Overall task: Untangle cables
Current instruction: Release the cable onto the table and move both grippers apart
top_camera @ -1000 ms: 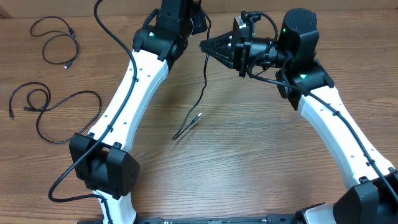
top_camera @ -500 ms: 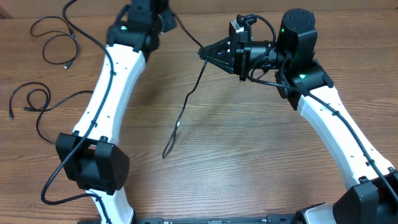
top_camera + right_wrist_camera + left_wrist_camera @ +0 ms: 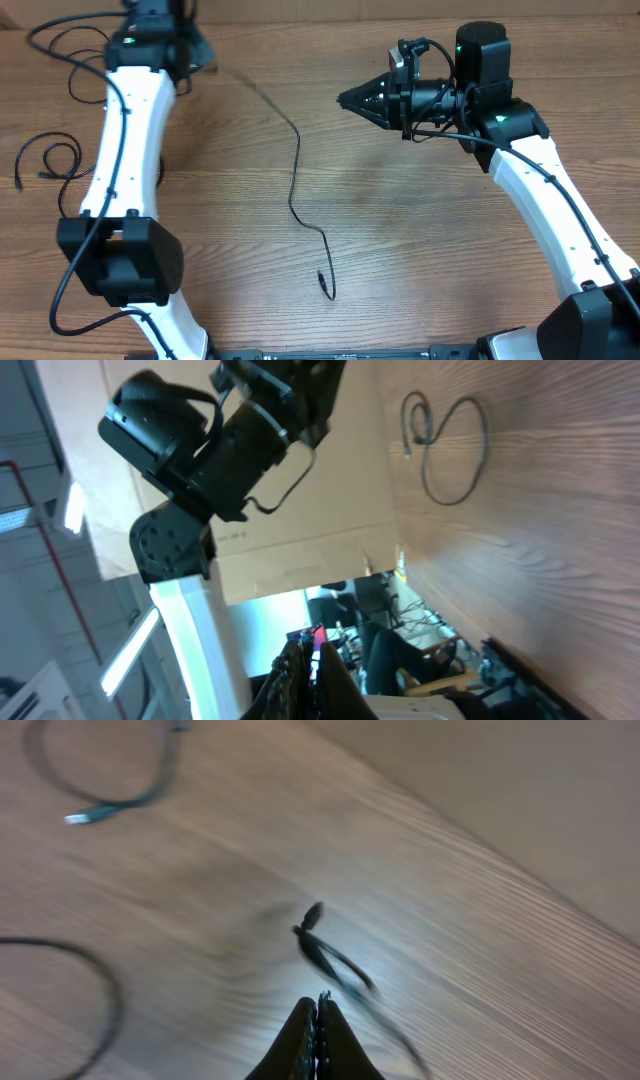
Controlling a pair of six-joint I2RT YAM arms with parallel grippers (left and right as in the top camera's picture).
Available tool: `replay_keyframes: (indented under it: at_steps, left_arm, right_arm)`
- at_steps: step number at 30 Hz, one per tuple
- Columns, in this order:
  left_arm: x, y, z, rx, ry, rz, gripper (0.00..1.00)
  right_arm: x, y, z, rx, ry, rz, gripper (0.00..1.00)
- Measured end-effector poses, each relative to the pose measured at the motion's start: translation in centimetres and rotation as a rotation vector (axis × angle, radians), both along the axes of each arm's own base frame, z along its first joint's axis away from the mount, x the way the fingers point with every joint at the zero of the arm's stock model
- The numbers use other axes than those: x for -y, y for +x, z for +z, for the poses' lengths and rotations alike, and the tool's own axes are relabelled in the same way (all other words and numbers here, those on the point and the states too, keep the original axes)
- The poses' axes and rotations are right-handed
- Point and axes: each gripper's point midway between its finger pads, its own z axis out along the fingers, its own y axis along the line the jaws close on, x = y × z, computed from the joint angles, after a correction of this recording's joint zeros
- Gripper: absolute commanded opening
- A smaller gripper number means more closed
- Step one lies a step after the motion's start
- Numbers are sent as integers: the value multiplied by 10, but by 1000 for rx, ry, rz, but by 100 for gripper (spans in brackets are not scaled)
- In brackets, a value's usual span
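One thin black cable [image 3: 296, 170] lies free of my left gripper [image 3: 203, 58] at the table's far left, curves down the middle and ends in a small plug [image 3: 330, 293] near the front. In the left wrist view the left gripper [image 3: 320, 1005] is shut, with that blurred cable [image 3: 335, 960] loose beyond its tips. My right gripper [image 3: 343, 98] hovers shut to the right of the strand with nothing in it; its jaws [image 3: 312, 655] are pressed together. Two more cables lie at the left: a loop [image 3: 50, 160] and a coil [image 3: 70, 40] half hidden by the left arm.
In the left wrist view a cord with a silvery-blue tip [image 3: 85, 817] lies ahead on the wood, and another loop [image 3: 95, 985] at the left. The right wrist view shows a cable loop [image 3: 455, 455] on the table and the left arm [image 3: 230, 440]. Cardboard stands behind the table.
My left arm swung far to the left, dragging the cable with it. The strand slipped out of the right gripper and now lies stretched across the table. The right gripper drew back slightly.
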Motion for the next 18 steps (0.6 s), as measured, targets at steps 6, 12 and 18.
replay_keyframes:
  at_steps: [6,12,18]
  left_arm:
    - [-42,-14,-10,-60,14,89,4]
    - [-44,-21,-14,-92,16,94,4]
    - [-40,-32,-22,-150,1,73,20]
  right_arm:
    - [5,3,-13,25,-57,-28,4]
    - [16,15,-38,77,-190,-111,4]
    - [54,28,-97,94,-549,-259,25]
